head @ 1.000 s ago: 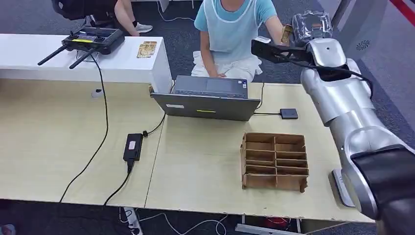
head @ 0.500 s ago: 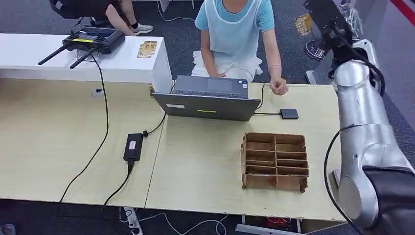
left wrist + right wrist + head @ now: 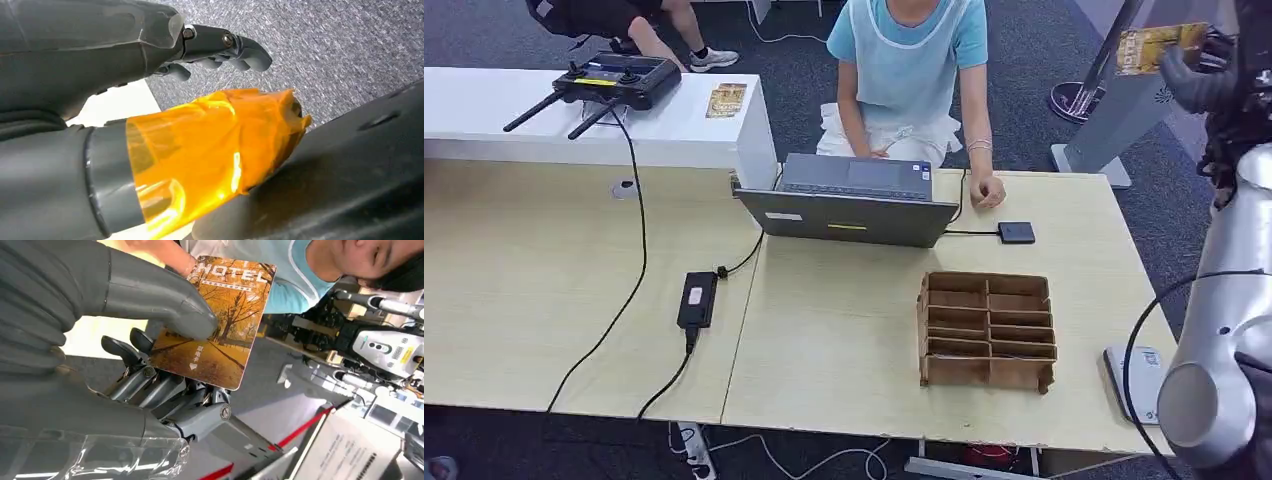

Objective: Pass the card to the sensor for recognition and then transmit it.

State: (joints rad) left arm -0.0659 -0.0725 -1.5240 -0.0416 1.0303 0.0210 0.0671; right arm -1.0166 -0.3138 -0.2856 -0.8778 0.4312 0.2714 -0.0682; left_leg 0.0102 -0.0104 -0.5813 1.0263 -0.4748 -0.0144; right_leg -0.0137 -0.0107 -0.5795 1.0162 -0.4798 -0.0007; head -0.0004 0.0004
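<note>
From the head view you see the right robot hand (image 3: 1202, 80) raised high at the far right, beyond the table's far edge, pinching an orange autumn-print hotel key card (image 3: 1151, 47) that sticks out towards the left. Below it, the pale wooden table (image 3: 844, 340) carries a small flat black square sensor pad (image 3: 1015, 232) near its far edge, wired to a grey open laptop (image 3: 849, 200). A brown cardboard divider box (image 3: 987, 328) sits nearer you, well apart from the card. A person in a light blue top (image 3: 904, 60) sits behind the laptop, one fist resting on the table just beside the sensor pad. In the left wrist view, your left robot hand (image 3: 220, 47) hangs over grey carpet with its fingers apart, holding nothing; orange film wraps the thumb. In the right wrist view, the thick grey thumb (image 3: 165, 300) presses the card (image 3: 220, 325) against the darker fingers, "HOTEL" readable on its face.
</note>
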